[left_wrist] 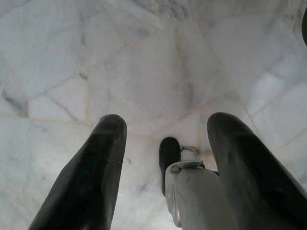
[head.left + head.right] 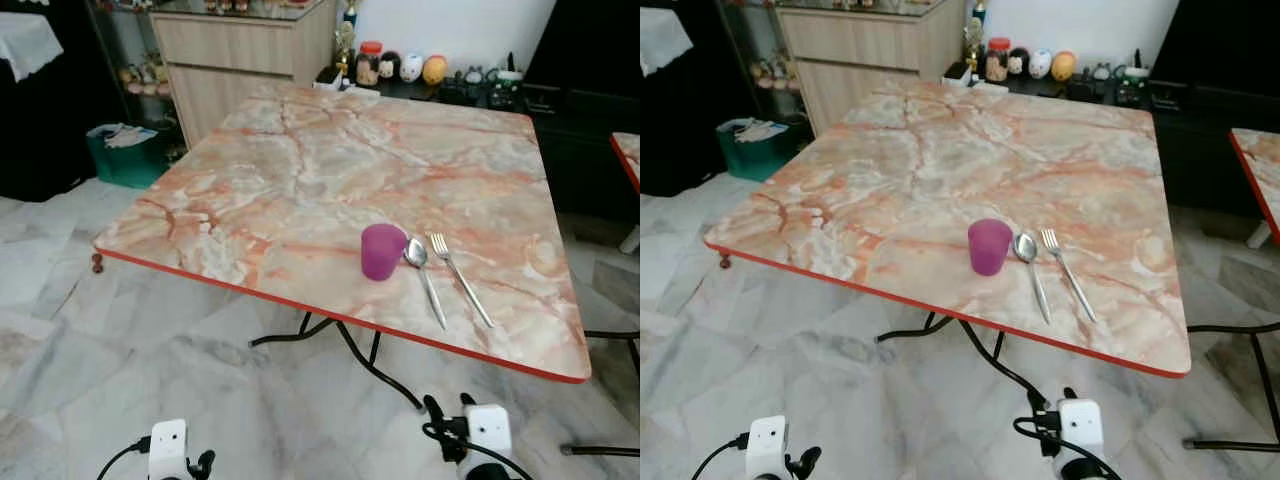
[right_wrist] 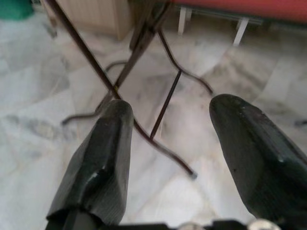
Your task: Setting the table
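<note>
Both pincers hang low, well below cup (image 2: 382, 251), spoon (image 2: 424, 274), fork (image 2: 458, 277).

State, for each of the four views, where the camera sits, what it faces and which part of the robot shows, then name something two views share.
Left eye view: on the head, looking down at the table with purple cup, spoon, fork; both wrists at the bottom edge.
Right eye view: the same scene.
Left wrist view: faces the floor past the open left gripper.
Right wrist view: faces the table legs past the open right gripper.
</note>
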You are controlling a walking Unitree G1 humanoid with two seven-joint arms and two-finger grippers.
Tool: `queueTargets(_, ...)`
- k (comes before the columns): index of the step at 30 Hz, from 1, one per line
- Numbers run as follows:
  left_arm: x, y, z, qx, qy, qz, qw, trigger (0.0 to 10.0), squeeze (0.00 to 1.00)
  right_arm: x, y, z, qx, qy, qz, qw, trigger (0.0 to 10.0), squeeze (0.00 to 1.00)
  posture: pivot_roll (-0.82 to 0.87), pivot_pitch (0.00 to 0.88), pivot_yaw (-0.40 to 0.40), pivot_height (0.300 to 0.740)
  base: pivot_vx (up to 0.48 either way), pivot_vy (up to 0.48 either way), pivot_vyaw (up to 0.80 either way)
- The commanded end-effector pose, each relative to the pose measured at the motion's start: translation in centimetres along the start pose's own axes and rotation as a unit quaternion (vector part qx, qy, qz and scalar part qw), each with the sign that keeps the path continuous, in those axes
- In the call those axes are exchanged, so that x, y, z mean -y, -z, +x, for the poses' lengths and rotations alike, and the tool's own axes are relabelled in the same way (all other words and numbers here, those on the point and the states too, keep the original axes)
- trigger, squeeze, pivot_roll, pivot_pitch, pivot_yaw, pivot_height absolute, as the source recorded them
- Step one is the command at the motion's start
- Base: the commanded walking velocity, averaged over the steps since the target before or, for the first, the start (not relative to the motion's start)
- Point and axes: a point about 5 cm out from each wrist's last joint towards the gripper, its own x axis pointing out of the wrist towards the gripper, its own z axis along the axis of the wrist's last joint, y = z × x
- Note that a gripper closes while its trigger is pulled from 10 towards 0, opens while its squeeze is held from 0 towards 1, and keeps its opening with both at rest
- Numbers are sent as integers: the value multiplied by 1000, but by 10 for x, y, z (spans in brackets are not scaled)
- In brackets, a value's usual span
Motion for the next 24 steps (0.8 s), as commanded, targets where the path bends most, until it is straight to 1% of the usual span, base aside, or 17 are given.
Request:
queueTargets(1,-3,4,-1,-8,-4,-1,1000,10000,0,1,-10,2,24,2,1,1000,10000,0,-68,0,-5,719,0,0,0)
queueTargets(2,-2,3,-1,-7,-3,-1,1000,10000,0,1,-27,1,56,5,0,998,10000,0,-69,0,-5,719,0,0,0)
queueTargets(3,-2,3,-1,-7,-3,-1,1000,10000,0,0,-34,0,67,6,0,998,10000,0,-69,0,-5,719,0,0,0)
queueTargets(5,-2,2,0,-6,-2,-1,1000,10000,0,-1,-61,1,105,8,0,994,10000,0,-72,0,-4,719,0,0,0)
queueTargets(7,-2,2,0,-6,-2,0,1000,10000,0,-2,-66,1,111,7,0,994,10000,0,-73,0,-4,719,0,0,0)
queueTargets(8,-1,2,0,-7,-1,1,1000,10000,0,-3,-83,7,129,7,-1,992,10000,0,-75,0,-4,719,0,0,0)
queueTargets(10,0,2,0,-7,0,1,1000,10000,0,-4,-98,14,143,12,4,990,10000,0,-72,0,-4,719,0,0,0)
queueTargets(13,0,2,0,-7,-1,0,1000,10000,0,-6,-106,22,147,13,3,989,10000,0,-70,0,-5,719,0,0,0)
queueTargets(14,0,2,0,-8,-1,-1,1000,10000,0,-8,-114,31,143,12,8,990,10000,0,-70,0,-4,719,0,0,0)
queueTargets(16,0,2,0,-8,-2,-1,1000,10000,0,-10,-120,41,140,8,15,990,10000,0,-71,0,3,719,0,0,0)
queueTargets(17,0,2,0,-9,-3,-2,1000,10000,0,-14,-127,57,131,-2,17,991,10000,0,-70,0,3,719,0,0,0)
queueTargets(18,-1,2,0,-9,-3,-2,1000,10000,0,-16,-130,63,133,-9,21,991,10000,0,-70,0,5,719,0,0,0)
queueTargets(19,-1,2,0,-9,-4,-2,1000,10000,0,-18,-132,65,132,-12,23,991,10000,0,-70,0,7,719,0,0,0)
queueTargets(22,-1,2,0,-8,-5,-5,1000,10000,0,-20,-142,81,125,-15,15,992,10000,0,-55,0,3,719,0,0,0)
queueTargets(23,-1,2,0,-8,-6,-5,1000,10000,0,-21,-144,84,124,-14,15,992,10000,0,-55,0,3,719,0,0,0)
queueTargets(24,-2,2,0,-9,-6,-6,1000,10000,0,-22,-148,91,116,-13,15,993,10000,0,-53,0,5,719,0,0,0)
